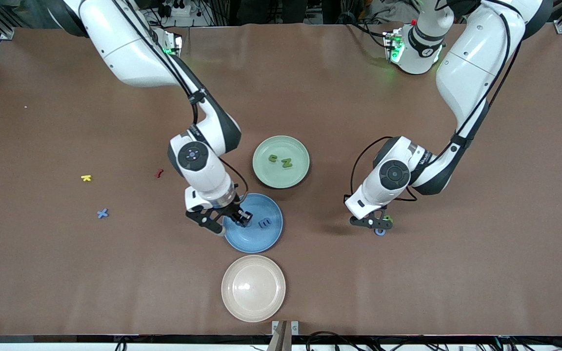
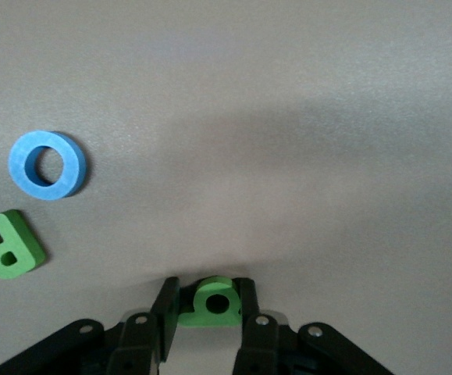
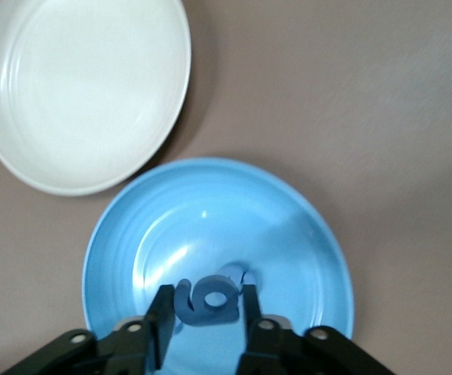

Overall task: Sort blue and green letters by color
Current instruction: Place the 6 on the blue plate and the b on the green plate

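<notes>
Nearest the front camera sits the cream plate, bare, and you can ignore it for this sort. Just above it in that view lies the blue plate, and that is where your right tool hangs: its fingers are letting go of a periwinkle blue letter, a small rounded piece with a hole, low over the plate's bowl. The drop is straight down; the letter already sits inside the rim, so judge it as right to let go. A second blue letter already lies in that plate, beside the tool toward the left arm's end.

Your left tool is down near the surface toward the left arm's end, pinching a green letter between its fingers, the piece upright with its hole facing the wrist camera. Close to it on the surface lie a blue ring letter and a green B, the two just beside each other and both unsorted.

Farther from the camera stands the green plate, holding two green letters. That plate lies from your left tool toward the right arm's end and farther up the surface, so the held green piece probably needs a lift and a diagonal carry there. The left arm is the nearer one for it.

Toward the right arm's end, a blue X waits on the surface.
</notes>
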Robot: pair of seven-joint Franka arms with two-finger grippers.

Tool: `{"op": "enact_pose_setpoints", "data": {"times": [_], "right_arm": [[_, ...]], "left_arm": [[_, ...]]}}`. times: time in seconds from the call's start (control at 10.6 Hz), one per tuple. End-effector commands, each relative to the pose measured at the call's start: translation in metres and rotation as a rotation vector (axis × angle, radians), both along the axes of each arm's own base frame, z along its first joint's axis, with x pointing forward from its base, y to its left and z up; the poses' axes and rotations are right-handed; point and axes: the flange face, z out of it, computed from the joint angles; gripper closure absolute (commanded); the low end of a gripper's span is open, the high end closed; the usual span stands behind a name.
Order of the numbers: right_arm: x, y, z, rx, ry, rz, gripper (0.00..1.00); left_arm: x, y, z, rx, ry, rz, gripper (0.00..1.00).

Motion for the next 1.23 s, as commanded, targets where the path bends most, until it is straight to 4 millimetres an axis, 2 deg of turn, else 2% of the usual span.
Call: {"op": "enact_pose_setpoints", "data": {"times": [0.0, 0.09, 0.28, 0.47, 0.66, 0.75, 0.85, 0.94, 1.04, 1.13], "right_arm": [[-0.001, 0.016, -0.003, 0.017, 0.0, -0.029, 0.0], [0.001, 0.01, -0.004, 0.009, 0.005, -0.031, 0.0], [0.015, -0.025, -0.003, -0.01, 0.017, -0.065, 0.0], [0.031, -0.083, -0.003, -0.076, 0.089, -0.048, 0.0], [0.043, -0.146, -0.002, -0.152, 0.184, 0.004, 0.0], [0.05, -0.176, -0.001, -0.161, 0.191, 0.017, 0.0], [0.051, -0.203, -0.003, -0.175, 0.2, 0.059, 0.0], [0.049, -0.241, 0.007, -0.2, 0.189, 0.118, 0.0], [0.038, -0.266, 0.015, -0.213, 0.197, 0.176, 0.0], [0.027, -0.297, 0.02, -0.222, 0.212, 0.235, 0.0]], "left_arm": [[-0.009, -0.015, 0.017, -0.021, 0.013, 0.015, 1.0], [-0.012, -0.024, 0.028, -0.026, 0.023, 0.021, 1.0], [-0.03, -0.057, 0.046, -0.054, 0.052, 0.088, 1.0], [-0.053, -0.1, 0.062, -0.091, 0.074, 0.186, 1.0], [-0.088, -0.152, 0.066, -0.095, 0.086, 0.228, 1.0], [-0.098, -0.175, 0.072, -0.107, 0.082, 0.248, 1.0], [-0.116, -0.196, 0.07, -0.103, 0.085, 0.257, 1.0], [-0.136, -0.216, 0.064, -0.097, 0.094, 0.259, 0.99], [-0.141, -0.223, 0.061, -0.094, 0.091, 0.261, 0.77], [-0.144, -0.226, 0.062, -0.094, 0.089, 0.261, 0.24]]}}
